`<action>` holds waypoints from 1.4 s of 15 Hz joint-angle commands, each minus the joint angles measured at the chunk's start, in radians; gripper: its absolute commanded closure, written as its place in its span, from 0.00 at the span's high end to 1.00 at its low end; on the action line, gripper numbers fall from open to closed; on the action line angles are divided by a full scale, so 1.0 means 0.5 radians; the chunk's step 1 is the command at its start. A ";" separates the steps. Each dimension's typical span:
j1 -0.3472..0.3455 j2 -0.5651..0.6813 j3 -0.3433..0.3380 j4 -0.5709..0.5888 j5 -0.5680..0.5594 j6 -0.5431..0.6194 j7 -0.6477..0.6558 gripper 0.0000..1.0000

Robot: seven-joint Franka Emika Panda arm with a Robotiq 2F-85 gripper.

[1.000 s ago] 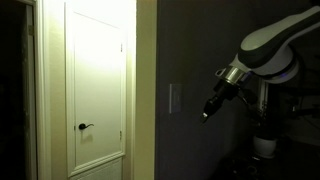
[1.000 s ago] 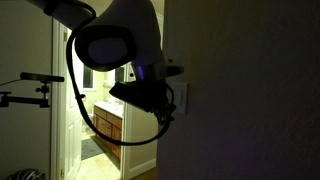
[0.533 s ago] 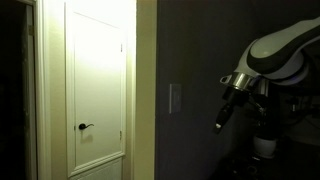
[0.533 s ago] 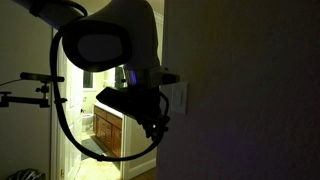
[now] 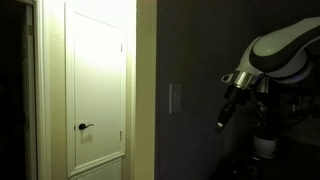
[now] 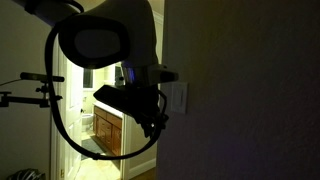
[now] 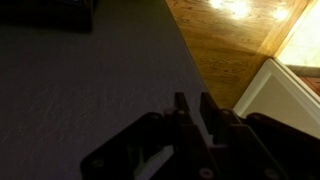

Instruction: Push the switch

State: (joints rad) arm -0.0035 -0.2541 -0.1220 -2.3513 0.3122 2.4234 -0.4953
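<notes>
The switch (image 5: 175, 97) is a small pale upright plate on the dark wall, right of the lit door; it also shows in an exterior view (image 6: 178, 97). My gripper (image 5: 221, 122) hangs in the air to the right of the switch and a little below it, apart from the wall. In an exterior view (image 6: 160, 128) its dark fingers sit just below and left of the plate. In the wrist view the fingers (image 7: 193, 102) are close together with nothing between them, over the dark wall; the switch is out of that view.
A white door (image 5: 97, 60) with a black handle (image 5: 85, 127) stands left of the wall. A lit doorway with a wooden cabinet (image 6: 105, 125) and a black bar (image 6: 30, 77) lie behind the arm. The wood floor (image 7: 235, 40) shows in the wrist view.
Over the last second my gripper has drawn back from the switch, to the right and slightly down. It has hardly moved in the last half second.
</notes>
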 commanded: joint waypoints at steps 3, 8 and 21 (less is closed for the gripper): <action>0.066 -0.046 -0.015 0.064 0.134 0.168 0.083 0.01; 0.160 0.020 -0.007 0.200 0.340 0.402 0.091 0.08; 0.286 0.222 -0.001 0.450 0.856 0.709 -0.091 0.06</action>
State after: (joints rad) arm 0.1210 -0.1819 -0.1148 -2.1611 0.6829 2.7398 -0.5017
